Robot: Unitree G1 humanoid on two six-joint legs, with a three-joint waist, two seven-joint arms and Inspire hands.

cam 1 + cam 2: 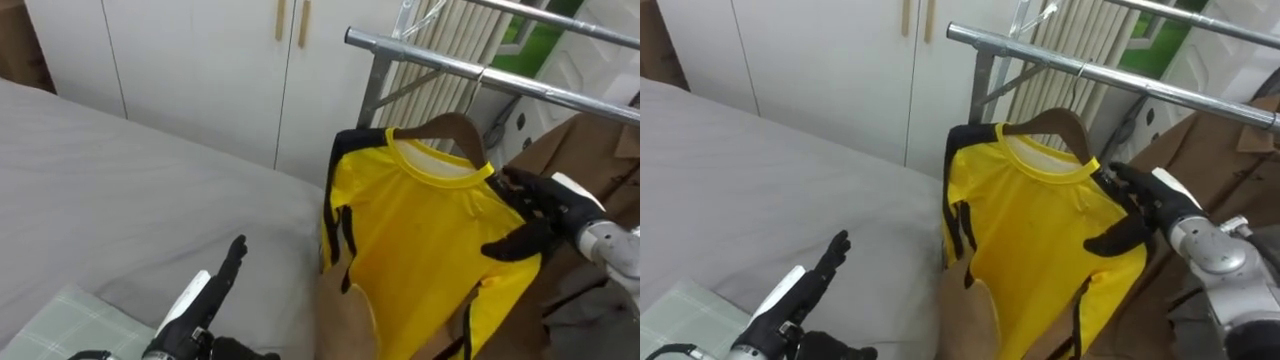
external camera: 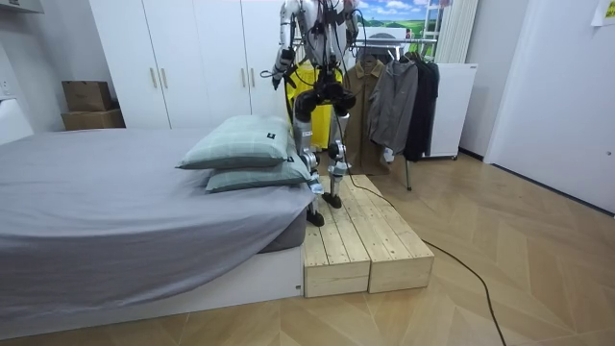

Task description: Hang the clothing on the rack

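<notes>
Our right robot hand (image 1: 535, 215) is open at the shoulder of the yellow shirt (image 1: 420, 235), on its wooden hanger (image 1: 450, 128) just below the rail (image 1: 450, 65); our left robot hand (image 1: 205, 295), fingers straight, hovers over the edge of the bed (image 1: 120, 180).

Matt yellow cloth shirt (image 1: 420, 235) – smooth, wooden hanger (image 1: 455, 124), glossy metal rail (image 1: 430, 59), grey cloth bedsheet (image 1: 120, 185)

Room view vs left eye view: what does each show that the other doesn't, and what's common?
Room view: the robot standing on a wooden platform beside the bed, two pillows, hanging clothes, cardboard boxes. Left eye view: right hand open by the yellow shirt at its shoulder, its wooden hanger near the rack rail, left hand open above the bed. Both: yellow shirt, grey bed, white wardrobe.
</notes>
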